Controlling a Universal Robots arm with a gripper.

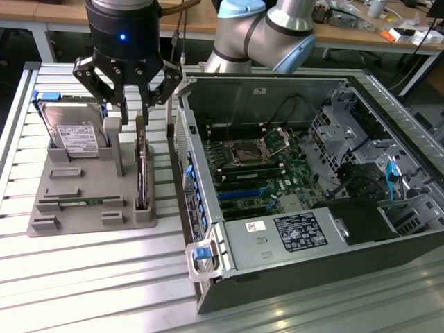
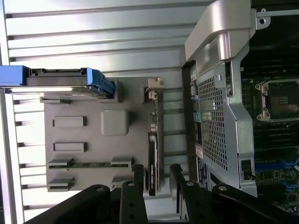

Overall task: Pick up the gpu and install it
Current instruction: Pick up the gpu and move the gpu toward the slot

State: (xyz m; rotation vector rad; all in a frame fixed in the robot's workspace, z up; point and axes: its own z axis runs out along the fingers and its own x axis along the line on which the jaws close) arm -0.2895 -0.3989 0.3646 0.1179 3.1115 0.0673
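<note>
We see the gripper (image 1: 135, 109) hanging over the grey holder (image 1: 83, 205) with its jaws part open and nothing pinched in them. The gpu (image 1: 142, 170) stands on edge in a slot of that holder, right under the jaws, its upper edge in the gap between them. In the wrist view the gripper (image 2: 157, 176) shows its two black fingers (image 2: 138, 179) flanking one end of the gpu (image 2: 153, 156), with a strip of the holder (image 2: 93, 135) visible on each side of the card, so we read the jaws as apart from it. How low the fingertips reach along the card's faces we cannot tell.

Outward of one jaw, the hard drive (image 1: 73, 132) leans in its cradle on the same holder, in a blue carrier; the wrist view has the hard drive (image 2: 60, 78) edge-on. Lower on the holder, on that same side of the jaws, a narrow green memory stick (image 1: 78, 202) stands on edge in its groove.

Outward of the other jaw, just beside the holder, the open computer case (image 1: 208, 229) lies on the slatted metal table (image 1: 90, 284). Inside it we see the motherboard (image 1: 267, 184) with its CPU socket (image 1: 248, 154) uncovered. The holder rests on the same table.
</note>
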